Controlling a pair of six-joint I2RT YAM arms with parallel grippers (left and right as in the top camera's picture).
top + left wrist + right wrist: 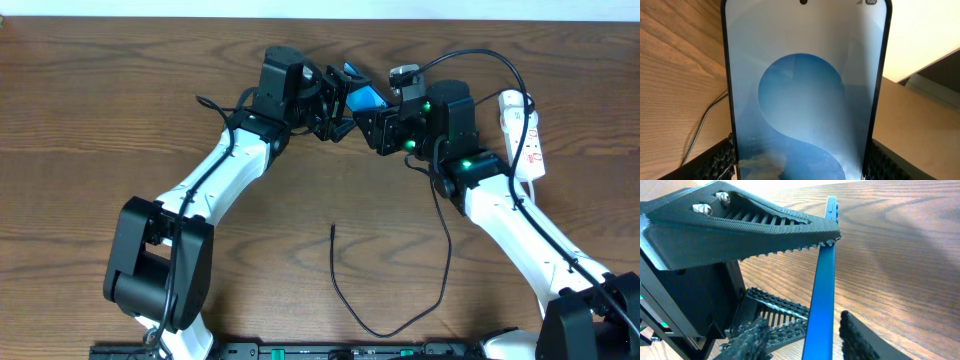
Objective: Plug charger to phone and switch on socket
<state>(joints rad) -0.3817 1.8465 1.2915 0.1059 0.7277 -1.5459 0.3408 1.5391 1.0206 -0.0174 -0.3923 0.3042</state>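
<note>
The phone [366, 98], with a light blue screen and dark edges, is held above the table at the top centre. My left gripper [338, 106] is shut on its lower sides; the screen fills the left wrist view [805, 90], between the jaws [800, 167]. My right gripper [376, 124] is open, its fingers [805, 335] either side of the phone's blue edge [822, 290] with gaps. The charger [385, 332], a thin black cable, lies looped on the table with its plug tip [333, 229] free. The white socket [527, 135] lies at the right.
The socket's white cord end is near my right arm [500, 200]. A black lead [480, 55] arcs over the right wrist. A thin grey lead lies on the wood left of the phone [700, 125]. My left arm [200, 190] crosses the left half.
</note>
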